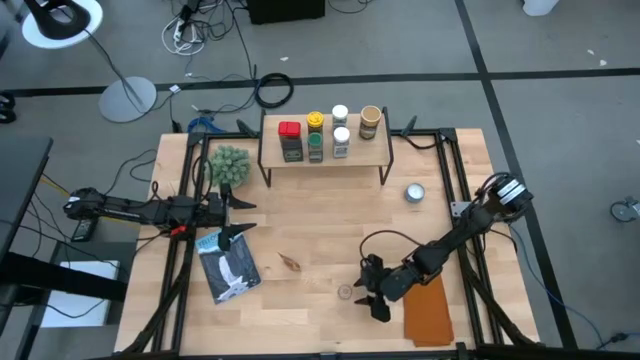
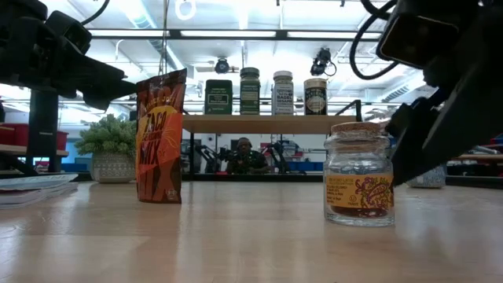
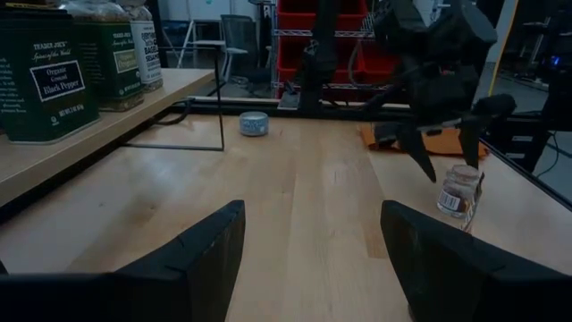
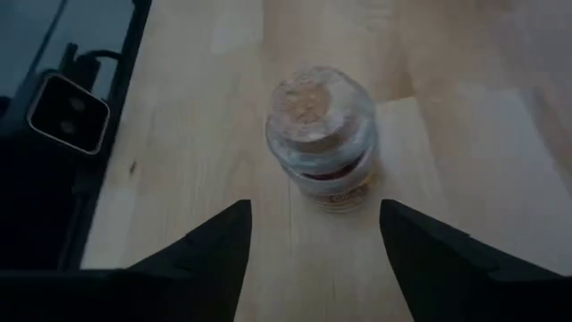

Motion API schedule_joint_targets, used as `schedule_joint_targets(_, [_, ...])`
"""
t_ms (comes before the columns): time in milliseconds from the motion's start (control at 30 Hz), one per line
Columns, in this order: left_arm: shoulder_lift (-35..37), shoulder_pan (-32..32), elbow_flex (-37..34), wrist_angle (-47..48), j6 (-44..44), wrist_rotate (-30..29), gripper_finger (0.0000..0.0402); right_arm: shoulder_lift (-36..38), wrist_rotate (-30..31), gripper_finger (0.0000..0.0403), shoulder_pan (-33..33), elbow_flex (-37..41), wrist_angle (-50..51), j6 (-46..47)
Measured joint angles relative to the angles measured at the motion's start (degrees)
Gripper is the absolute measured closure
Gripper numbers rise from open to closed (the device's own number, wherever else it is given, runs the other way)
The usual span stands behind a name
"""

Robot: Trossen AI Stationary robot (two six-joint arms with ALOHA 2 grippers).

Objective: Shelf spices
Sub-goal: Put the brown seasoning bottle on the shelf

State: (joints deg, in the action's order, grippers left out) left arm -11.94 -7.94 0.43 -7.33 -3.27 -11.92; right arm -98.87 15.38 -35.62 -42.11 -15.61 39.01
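On the table front: a cork-lidded jar (image 4: 321, 134) is seen upright.
Right gripper (image 4: 313, 237): held spread just beside the jar, gripping nothing.
Left gripper (image 3: 313, 255): open, empty.
Shelf (image 1: 325, 155): loaded with spices (image 1: 315, 135).

Right tool (image 1: 366, 297) low, fingers spread; left tool (image 1: 243, 217) open, idle

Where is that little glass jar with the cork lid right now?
Seen from above, the glass jar stands on the table's front half, right of centre, just left of the right arm's open fingers, with the orange cloth beyond them.
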Motion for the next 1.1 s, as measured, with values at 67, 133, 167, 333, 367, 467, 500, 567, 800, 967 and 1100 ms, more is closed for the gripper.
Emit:
schedule_joint_targets(67, [0.0,0.0,0.0,-0.02,0.0,-0.01,0.0135,-1.97,0.0,0.0159,0.04,-0.02,-2.66,-2.15])
schedule_joint_targets(133, [-0.01,0.0,0.0,-0.01,0.0,-0.01,0.0135,-3.97,-0.05,0.0166,0.06,-0.02,-4.69,-4.55])
schedule_joint_targets(167, [0.0,0.0,0.0,-0.02,0.0,-0.02,0.0135,-4.83,-0.04,0.0171,0.14,-0.02,-5.96,-5.44])
schedule_joint_targets(333, [-0.02,0.0,0.0,0.0,0.0,-0.02,0.0135,-7.77,-0.09,0.0194,1.37,-0.04,-13.76,-8.71])
schedule_joint_targets(367, [0.0,0.0,0.0,-0.02,-0.01,-0.02,0.0135,-8.07,-0.11,0.0198,1.63,-0.04,-14.74,-9.68])
schedule_joint_targets(467, [-0.01,0.01,0.0,0.0,-0.02,-0.08,0.0135,-8.09,-0.5,0.0207,2.37,-0.04,-15.71,-12.37])
schedule_joint_targets(500, [-0.02,0.0,0.0,-0.01,0.0,-0.07,0.0135,-8.07,-0.59,0.0209,2.63,-0.04,-15.72,-12.67])
schedule_joint_targets(567, [0.0,0.0,0.0,-0.02,-0.01,-0.11,0.0135,-8.07,-1.05,0.0211,3.09,-0.04,-16.05,-13.01])
schedule_joint_targets(800, [-0.02,0.01,0.0,-0.01,0.0,-0.1,0.0135,-8.05,-2.03,0.0203,3.63,-0.44,-17.71,-12.13])
schedule_joint_targets(967, [0.0,0.0,0.0,-0.02,0.0,-0.09,0.0135,-8.02,-2.16,0.0201,3.63,-2.81,-15.84,-12.18])
schedule_joint_targets(1100, [0.0,0.0,0.0,0.0,0.0,-0.09,0.0135,-8.02,-2.21,0.0201,3.63,-4.42,-12.77,-12.41])
